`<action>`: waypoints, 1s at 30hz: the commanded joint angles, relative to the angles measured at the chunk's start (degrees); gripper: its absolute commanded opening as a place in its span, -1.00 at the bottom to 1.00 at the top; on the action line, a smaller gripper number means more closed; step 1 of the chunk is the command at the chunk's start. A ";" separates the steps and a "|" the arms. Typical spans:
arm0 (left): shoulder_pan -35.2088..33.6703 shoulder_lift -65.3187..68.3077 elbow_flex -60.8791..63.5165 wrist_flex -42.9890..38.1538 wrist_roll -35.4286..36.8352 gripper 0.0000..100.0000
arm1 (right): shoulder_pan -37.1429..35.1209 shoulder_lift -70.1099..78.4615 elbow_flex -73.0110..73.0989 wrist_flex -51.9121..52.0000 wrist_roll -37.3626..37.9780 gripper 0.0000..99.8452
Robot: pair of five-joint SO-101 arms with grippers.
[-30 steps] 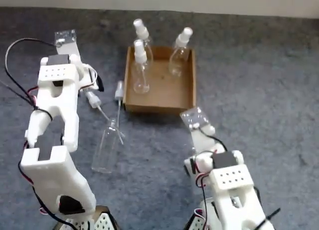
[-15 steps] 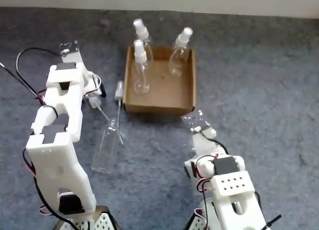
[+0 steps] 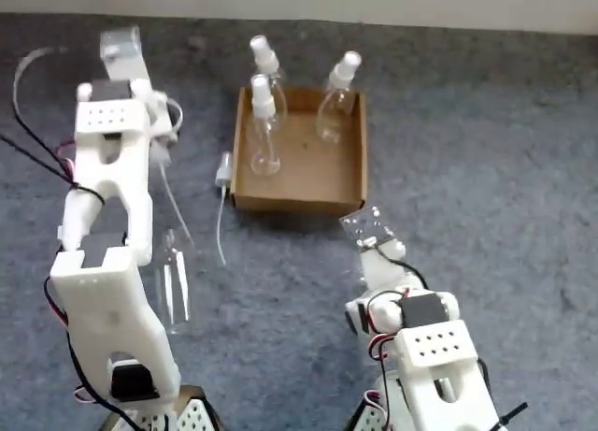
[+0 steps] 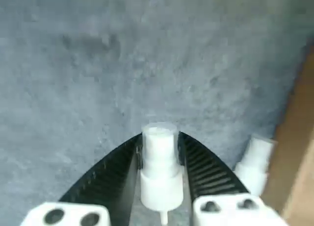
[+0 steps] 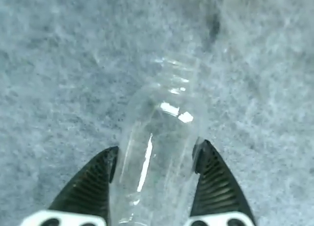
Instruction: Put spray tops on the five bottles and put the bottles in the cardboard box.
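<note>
Lifted away from the box (image 3: 361, 160) since a second ago, the left pincer (image 4: 160, 138) now sits near the far left part of the carpet (image 3: 486, 122). It is clamped on a spray top (image 4: 159, 167), one black finger on each side of the white cap. The top's thin tube, which lay across the carpet before, now trails down along the arm. The lying bottle (image 3: 173, 281) has shifted too: it was angled toward the box and now lies straighter, close against the left arm, uncapped.

A loose top (image 3: 224, 167) lies just beside the box's left wall with its tube stretched toward the near side, as before.

The right pincer (image 5: 158, 148) has stayed just in front of the box's near right corner. It grips a clear bottle (image 5: 167, 103) between its fingers above the carpet.

Three capped bottles are at the box's far end. Two (image 3: 264, 132) (image 3: 334, 108) stand inside. The third (image 3: 263, 55) stands inside too.
</note>
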 commanded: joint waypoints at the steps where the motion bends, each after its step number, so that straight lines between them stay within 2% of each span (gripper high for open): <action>1: 0.75 -1.54 -15.96 7.74 -5.10 -1.00 | 0.66 -0.92 -0.22 -0.92 0.70 -0.99; 4: 0.66 -1.80 -25.98 16.79 -9.23 -1.00 | 0.84 -0.92 -0.22 -0.92 0.70 -0.99; 7: 0.75 -1.80 -34.24 28.31 -12.75 -1.00 | 4.44 -0.92 -0.31 -0.84 1.32 -0.99; 10: -0.31 -5.32 -30.55 29.10 -15.74 -1.00 | 11.47 -0.84 -3.91 -0.84 6.24 -0.99; 14: 0.57 -17.54 -12.53 28.92 -18.46 -1.00 | 24.31 -0.75 -12.09 -0.92 10.55 -0.99; 17: 4.62 -30.37 3.38 28.66 -20.75 -1.00 | 30.20 2.95 -17.89 -1.01 13.45 -0.99; 20: 9.80 -43.38 19.38 25.41 -21.54 -1.00 | 33.10 12.18 -24.31 -3.30 13.98 -0.99; 24: 14.46 -58.15 42.07 14.68 -21.45 -1.00 | 35.91 28.62 -31.60 -8.66 14.24 -0.99; 27: 17.63 -64.75 56.22 8.26 -18.99 -0.99 | 37.49 39.60 -36.53 -12.35 19.96 -0.99; 30: 20.70 -69.41 65.54 2.99 -17.49 -0.99 | 38.81 48.66 -41.01 -12.44 21.63 -0.99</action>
